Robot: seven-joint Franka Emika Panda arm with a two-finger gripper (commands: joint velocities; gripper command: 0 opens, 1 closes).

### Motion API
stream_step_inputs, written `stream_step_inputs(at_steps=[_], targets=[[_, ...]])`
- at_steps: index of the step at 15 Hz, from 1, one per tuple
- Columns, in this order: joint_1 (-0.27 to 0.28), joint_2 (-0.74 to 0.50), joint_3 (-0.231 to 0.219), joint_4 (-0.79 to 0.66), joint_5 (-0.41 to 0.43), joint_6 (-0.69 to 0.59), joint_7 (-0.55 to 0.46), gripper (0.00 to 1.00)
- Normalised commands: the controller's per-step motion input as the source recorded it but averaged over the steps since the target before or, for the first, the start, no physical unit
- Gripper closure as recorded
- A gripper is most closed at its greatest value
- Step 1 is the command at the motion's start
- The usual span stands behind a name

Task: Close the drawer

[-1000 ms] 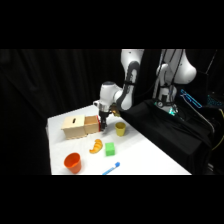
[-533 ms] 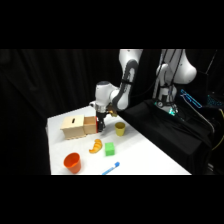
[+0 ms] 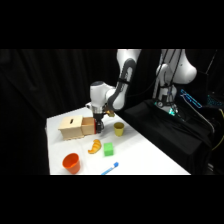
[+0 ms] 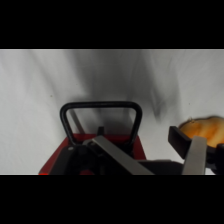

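- Tool [image 3: 99, 128] – black two-finger end of the white arm, down at the front of the small orange-brown wooden drawer [image 3: 88, 126]. Side view: right against the drawer face, contact can't be confirmed.
- Wrist view: dark wire handle loop [image 4: 101, 120] stands just ahead of the tool, red drawer front below it. One finger sits at the loop's base, the other [image 4: 196, 154] well off to the side, so tool looks spread apart, gripping nothing.
- Drawer sits at the near end of the pale wooden box w/ dark slot on top [image 3: 73, 125], at the back-left of the white worktop [image 3: 145, 155]. Looks well out; exactly how far, can't tell.
- Nearby: yellow cup [image 3: 119, 129] just beside the tool; orange croissant-shaped toy [image 3: 94, 146] and green block [image 3: 108, 149] in front; orange cup [image 3: 71, 162] and blue spoon-like utensil [image 3: 111, 168] nearer the front edge.
- Risks, my read:
  - push off-centre → drawer jams skewed in its slot.
  - box is light and unfixed → whole box may slide back instead of the drawer going in.
  - finger snagged in the handle loop → pulls drawer out again on retreat.
  - wide finger could clip the yellow cup.
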Motion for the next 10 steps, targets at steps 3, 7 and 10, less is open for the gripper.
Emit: stream_step_inputs(at_steps=[3,7,10], targets=[[0.036,0.13,-0.073,0.39,-0.125,-0.12,-0.03,0.0],[-0.001,0.15,-0.039,0.36,-0.091,-0.1,-0.06,0.0],[-0.044,0.18,0.006,0.38,-0.053,-0.13,-0.1,0.0]])
